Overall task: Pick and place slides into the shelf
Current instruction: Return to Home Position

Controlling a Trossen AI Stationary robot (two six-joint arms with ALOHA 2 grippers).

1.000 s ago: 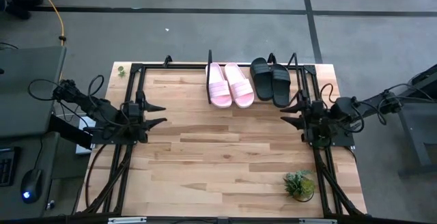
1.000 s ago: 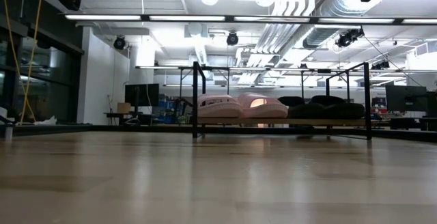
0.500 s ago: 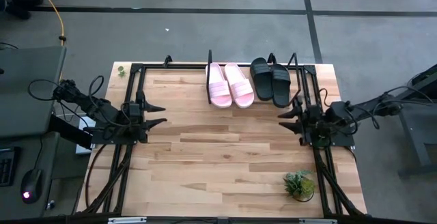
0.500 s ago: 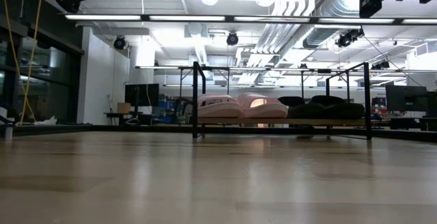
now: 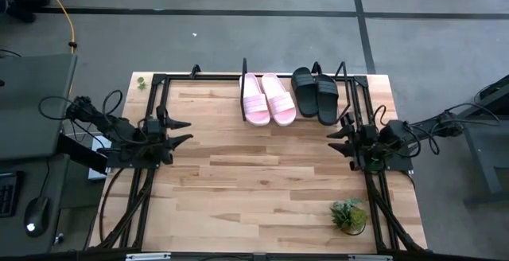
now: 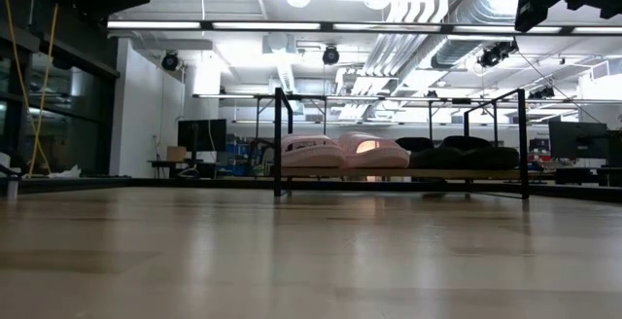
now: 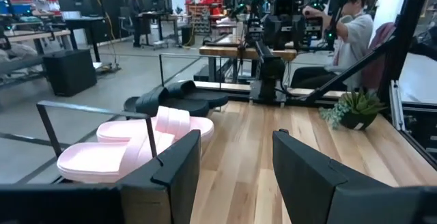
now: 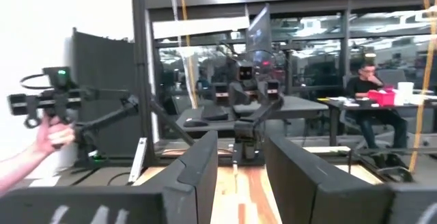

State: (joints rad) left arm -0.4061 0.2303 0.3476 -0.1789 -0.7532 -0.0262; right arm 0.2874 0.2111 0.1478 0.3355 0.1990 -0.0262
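On the shelf point(image 5: 243, 86): you have all four slides lined up side by side at the far edge of the table point(image 5: 262, 189), the pink slides point(image 5: 268, 99) on the left half and the black slides point(image 5: 316, 94) on the right half.
From table height: the pink slides point(image 6: 340, 151) and the black slides point(image 6: 462, 151) rest on the board between the upright rods of the shelf point(image 6: 278, 139).
Left gripper: your left gripper point(image 5: 183, 131) hangs at the table's left side with its fingers point(image 7: 177, 162) spread and nothing between them. The slides lie well apart from it, towards the far edge. Its wrist view shows the pink slides point(image 7: 130, 152) nearer and the black slides point(image 7: 177, 100) beyond.
Right gripper: your right gripper point(image 5: 334, 140) sits near the shelf's right end, just short of the black slides and clear of them. Its fingers point(image 8: 198, 169) stand apart, empty.
Plant: a small plant point(image 5: 348, 213) stands at the near right corner.
Beyond the table: a seated person point(image 8: 365, 80) and a hand point(image 8: 48, 138) appear in the room.
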